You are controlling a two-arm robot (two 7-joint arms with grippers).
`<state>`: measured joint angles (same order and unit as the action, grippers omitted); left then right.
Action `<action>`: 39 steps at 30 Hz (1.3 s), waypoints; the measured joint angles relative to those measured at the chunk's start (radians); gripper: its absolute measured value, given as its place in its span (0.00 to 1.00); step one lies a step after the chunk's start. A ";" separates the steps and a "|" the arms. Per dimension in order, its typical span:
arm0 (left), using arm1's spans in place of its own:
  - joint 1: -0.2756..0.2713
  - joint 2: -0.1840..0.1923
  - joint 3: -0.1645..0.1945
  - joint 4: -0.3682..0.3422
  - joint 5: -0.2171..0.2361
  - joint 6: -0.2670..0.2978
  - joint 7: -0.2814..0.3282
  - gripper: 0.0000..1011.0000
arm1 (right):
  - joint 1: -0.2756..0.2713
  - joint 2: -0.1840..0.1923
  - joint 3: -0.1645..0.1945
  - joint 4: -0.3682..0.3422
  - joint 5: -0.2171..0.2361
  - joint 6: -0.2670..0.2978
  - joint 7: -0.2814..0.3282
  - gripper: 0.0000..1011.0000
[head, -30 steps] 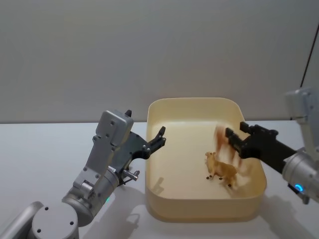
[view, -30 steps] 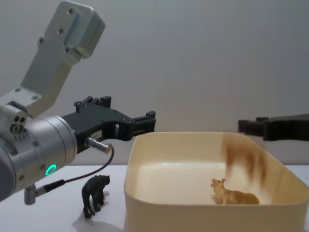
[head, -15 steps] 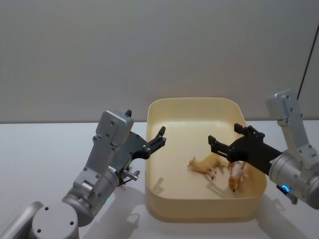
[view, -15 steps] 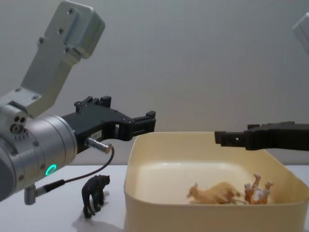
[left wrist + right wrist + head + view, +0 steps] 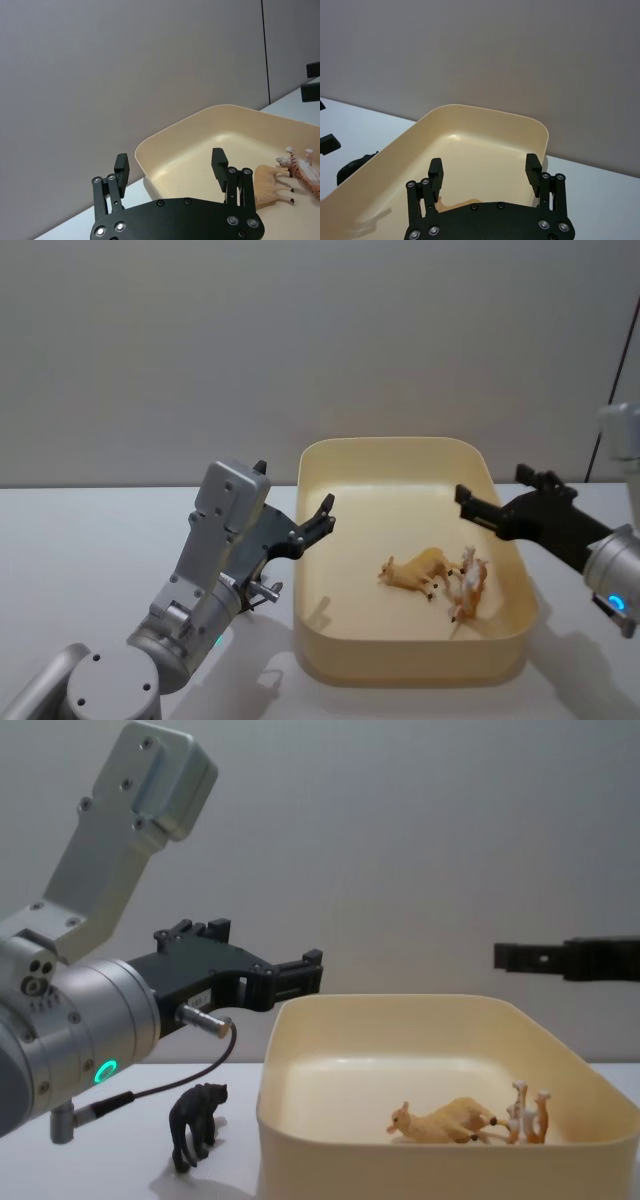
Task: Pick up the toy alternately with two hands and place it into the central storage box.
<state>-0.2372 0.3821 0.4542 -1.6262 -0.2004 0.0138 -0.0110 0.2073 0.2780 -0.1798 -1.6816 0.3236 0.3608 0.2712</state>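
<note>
Jaws wide, empty on left gripper (image 5: 170, 161) and right gripper (image 5: 484, 166) at opposite rims of central storage box (image 5: 410, 665); black toy (image 5: 195, 1120) stands outside left wall, so reaching down may clip wall, topple toy.

tan toy animal (image 5: 445, 1122) inside cream box (image 5: 400, 1172)

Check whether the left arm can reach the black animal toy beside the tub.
Probably yes: the left gripper hangs open above the black toy, which stands free on the table beside the storage box.
</note>
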 joint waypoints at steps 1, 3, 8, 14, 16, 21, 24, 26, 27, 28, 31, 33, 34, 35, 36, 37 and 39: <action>0.000 0.000 0.000 0.000 0.000 0.000 0.000 0.99 | -0.001 0.002 0.002 -0.002 0.005 -0.001 -0.002 0.99; 0.000 0.000 0.000 0.000 0.000 0.001 0.000 0.99 | -0.004 0.006 0.008 -0.008 0.018 -0.002 -0.008 0.99; 0.006 0.008 -0.004 -0.011 -0.006 0.009 -0.012 0.99 | -0.008 0.013 0.018 -0.018 0.035 -0.004 -0.015 0.99; 0.021 0.026 -0.011 -0.035 -0.027 0.026 -0.022 0.99 | -0.012 0.020 0.026 -0.027 0.052 -0.005 -0.022 0.99; 0.030 0.034 -0.015 -0.044 -0.037 0.034 -0.023 0.99 | -0.013 0.021 0.028 -0.028 0.055 -0.006 -0.023 0.99; 0.045 0.052 -0.026 -0.064 -0.069 0.058 -0.022 0.99 | -0.015 0.024 0.032 -0.032 0.063 -0.006 -0.027 0.99; 0.050 0.057 -0.030 -0.069 -0.083 0.068 -0.022 0.99 | -0.015 0.025 0.034 -0.034 0.066 -0.007 -0.028 0.99; 0.052 0.061 -0.036 -0.072 -0.103 0.086 -0.022 0.99 | -0.016 0.026 0.035 -0.035 0.068 -0.007 -0.029 0.99; 0.053 0.062 -0.038 -0.072 -0.107 0.091 -0.022 0.99 | -0.016 0.027 0.035 -0.035 0.068 -0.007 -0.029 0.99; 0.053 0.062 -0.039 -0.072 -0.113 0.097 -0.022 0.99 | -0.016 0.027 0.035 -0.036 0.069 -0.007 -0.029 0.99; 0.050 0.061 -0.044 -0.067 -0.130 0.118 -0.024 0.99 | -0.016 0.027 0.036 -0.036 0.071 -0.007 -0.030 0.99; 0.048 0.060 -0.046 -0.062 -0.137 0.128 -0.025 0.99 | -0.016 0.028 0.037 -0.037 0.072 -0.008 -0.030 0.99; 0.045 0.058 -0.048 -0.057 -0.144 0.138 -0.026 0.99 | -0.016 0.028 0.037 -0.037 0.072 -0.008 -0.031 0.99; 0.042 0.056 -0.049 -0.053 -0.147 0.144 -0.027 0.99 | -0.017 0.028 0.037 -0.037 0.072 -0.008 -0.031 0.99; 0.038 0.053 -0.051 -0.046 -0.154 0.156 -0.029 0.99 | -0.017 0.028 0.037 -0.038 0.073 -0.008 -0.031 0.99; 0.037 0.052 -0.052 -0.044 -0.156 0.161 -0.029 0.99 | -0.017 0.028 0.038 -0.038 0.073 -0.008 -0.031 0.99; 0.031 0.047 -0.054 -0.033 -0.163 0.180 -0.031 0.99 | -0.017 0.028 0.038 -0.038 0.074 -0.008 -0.031 0.99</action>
<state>-0.2066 0.4292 0.4002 -1.6592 -0.3638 0.1942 -0.0416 0.1904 0.3064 -0.1420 -1.7195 0.3973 0.3531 0.2401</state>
